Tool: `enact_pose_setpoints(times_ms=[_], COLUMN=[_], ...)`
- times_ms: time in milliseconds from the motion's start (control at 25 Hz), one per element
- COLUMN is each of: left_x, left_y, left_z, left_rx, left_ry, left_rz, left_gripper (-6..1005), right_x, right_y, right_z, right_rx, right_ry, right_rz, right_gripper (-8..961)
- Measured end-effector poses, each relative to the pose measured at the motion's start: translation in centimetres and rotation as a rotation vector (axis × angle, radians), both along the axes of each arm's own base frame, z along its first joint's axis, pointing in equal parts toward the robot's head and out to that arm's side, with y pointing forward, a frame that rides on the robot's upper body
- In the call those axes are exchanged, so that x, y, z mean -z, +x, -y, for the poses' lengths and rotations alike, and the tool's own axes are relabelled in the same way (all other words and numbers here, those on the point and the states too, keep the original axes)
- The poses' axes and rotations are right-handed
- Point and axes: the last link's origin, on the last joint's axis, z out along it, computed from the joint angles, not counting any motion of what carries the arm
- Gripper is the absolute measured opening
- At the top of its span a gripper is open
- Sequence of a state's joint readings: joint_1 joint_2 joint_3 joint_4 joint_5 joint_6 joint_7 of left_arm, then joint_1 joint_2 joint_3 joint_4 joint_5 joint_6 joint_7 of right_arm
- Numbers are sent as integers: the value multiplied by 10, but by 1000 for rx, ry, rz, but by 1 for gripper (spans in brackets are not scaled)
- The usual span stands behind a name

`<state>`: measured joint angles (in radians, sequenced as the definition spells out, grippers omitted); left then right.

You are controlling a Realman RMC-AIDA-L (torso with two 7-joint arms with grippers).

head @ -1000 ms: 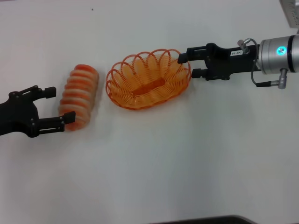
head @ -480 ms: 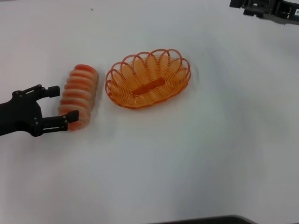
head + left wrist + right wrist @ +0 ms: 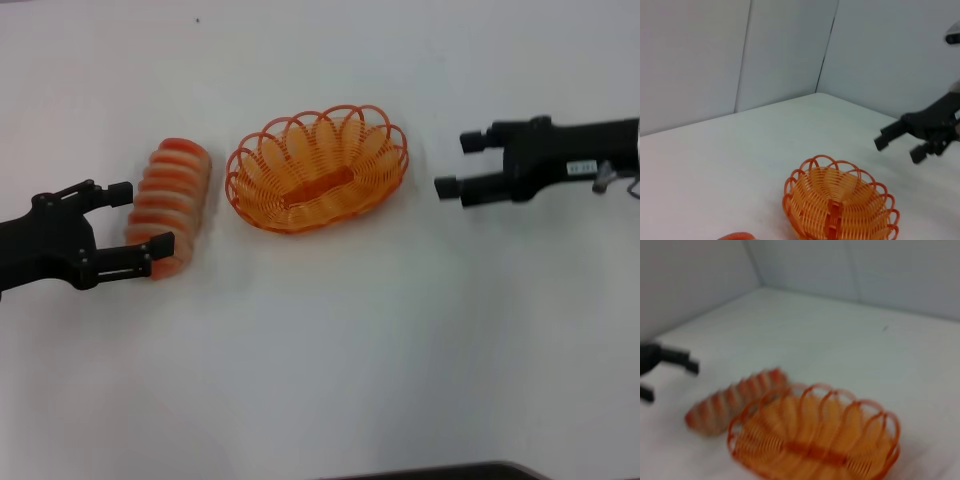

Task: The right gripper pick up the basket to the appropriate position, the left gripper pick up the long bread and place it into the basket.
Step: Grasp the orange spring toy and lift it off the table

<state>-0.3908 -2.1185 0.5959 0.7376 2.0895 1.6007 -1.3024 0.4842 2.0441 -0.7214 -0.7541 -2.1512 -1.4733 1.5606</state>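
I am working on a white table (image 3: 330, 350) that is flat and smooth. Behind it, pale gray walls (image 3: 740, 55) are meeting in a corner.

My left gripper (image 3: 146, 218) is reaching in low from my left side, with its black arm lying almost flat over the table. Its two fingers are spread wide apart. The long bread (image 3: 168, 205) is lying on the table right at my left fingertips. One fingertip is held above the near end of the bread, and the other is just beside the bread's side. My fingers are not squeezing it.

The basket (image 3: 317, 168) is sitting on the table, just past the bread on the far side from my left gripper. The bread is between that gripper and the basket, and the basket has nothing in it.

My right gripper (image 3: 458, 164) is reaching in from my right side, pointing at the basket. Its fingers are spread apart too and are holding nothing. The basket is near its fingertips, but they are not touching.
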Motion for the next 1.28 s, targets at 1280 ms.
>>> enact_pose_setpoints(times_ms=[1280], left_x=[-3], left_y=[-2], left_z=[-1], left_rx=[-118], left_ry=[-37], left_rz=[42], left_gripper=[908], right_x=[2], right_y=[9], right_z=[4], right_rx=[-143], right_ry=[88], right_rz=[113], right_gripper=[900])
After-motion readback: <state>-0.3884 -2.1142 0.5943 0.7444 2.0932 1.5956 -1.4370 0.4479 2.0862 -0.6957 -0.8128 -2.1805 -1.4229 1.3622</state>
